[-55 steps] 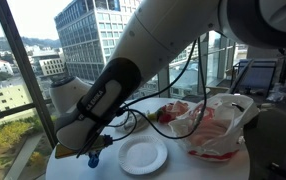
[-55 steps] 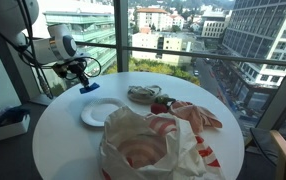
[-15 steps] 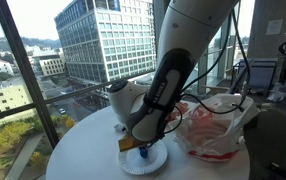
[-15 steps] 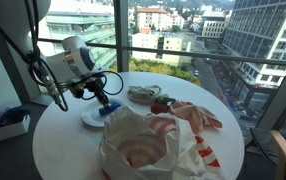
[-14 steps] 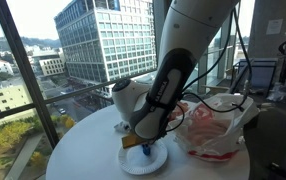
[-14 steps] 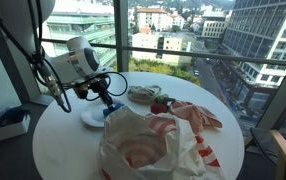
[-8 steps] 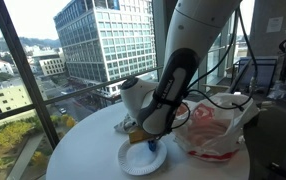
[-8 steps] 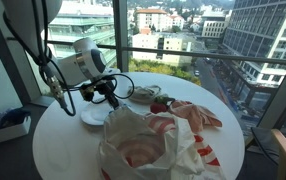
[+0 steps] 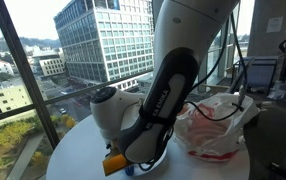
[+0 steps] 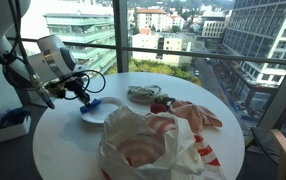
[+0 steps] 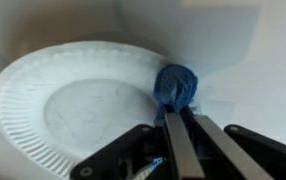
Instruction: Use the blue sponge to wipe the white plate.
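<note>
Step in hand: wiping stroke, sponge at the plate's edge.

- Wrist view: the gripper [image 11: 179, 114] has its two fingers [image 11: 171, 135] drawn close together and clamped on the blue sponge [image 11: 176, 84], which bulges out beyond the tips.
- The sponge sits at the rim of the white plate [image 11: 71, 110], on the fluted border rather than the flat centre. Whether it presses on the rim or has slipped just outside it is not clear from this angle.
- In an exterior view the sponge [image 10: 90, 103] is low over the plate's [image 10: 107, 113] edge on the side away from the plastic bag [image 10: 148, 145], which lies just beside the plate.
- In an exterior view the arm [image 9: 163, 95] hides nearly all of the plate.

To do it well, I judge:
- Draw the sponge back across the plate's centre with light, even downward pressure.
- The plate looks light and may slide on the table [image 10: 63, 150], so short overlapping passes are safer than long pushes.
- Keep strokes inside the rim, so the plate is neither tipped nor shoved toward the bag.
</note>
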Motion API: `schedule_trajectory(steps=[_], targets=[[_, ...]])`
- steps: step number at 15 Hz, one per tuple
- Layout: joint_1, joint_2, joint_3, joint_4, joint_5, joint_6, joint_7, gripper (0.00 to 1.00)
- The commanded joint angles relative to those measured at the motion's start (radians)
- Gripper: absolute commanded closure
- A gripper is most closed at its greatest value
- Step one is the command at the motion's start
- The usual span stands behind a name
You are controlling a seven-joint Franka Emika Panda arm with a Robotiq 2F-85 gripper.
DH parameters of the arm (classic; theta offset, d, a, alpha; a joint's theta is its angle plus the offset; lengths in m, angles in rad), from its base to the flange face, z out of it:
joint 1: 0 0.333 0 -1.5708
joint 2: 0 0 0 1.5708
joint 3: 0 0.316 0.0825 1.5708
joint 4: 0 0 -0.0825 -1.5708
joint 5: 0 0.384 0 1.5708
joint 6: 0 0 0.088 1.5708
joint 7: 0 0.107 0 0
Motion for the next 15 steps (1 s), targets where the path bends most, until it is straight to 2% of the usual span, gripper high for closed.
schedule_trajectory(steps=[1, 5, 9, 11, 15], targets=[[0.023, 0.053, -0.012, 0.032, -0.012, 0.017, -0.025, 0.96], [0.013, 0.035, -0.091, -0.013, -0.028, 0.022, 0.006, 0.96], [-0.001, 0.002, -0.193, -0.108, -0.050, 0.024, 0.061, 0.96], [-0.013, -0.013, -0.222, -0.146, -0.062, 0.022, 0.087, 0.96], [-0.024, -0.021, -0.181, -0.134, -0.052, 0.040, 0.069, 0.96]])
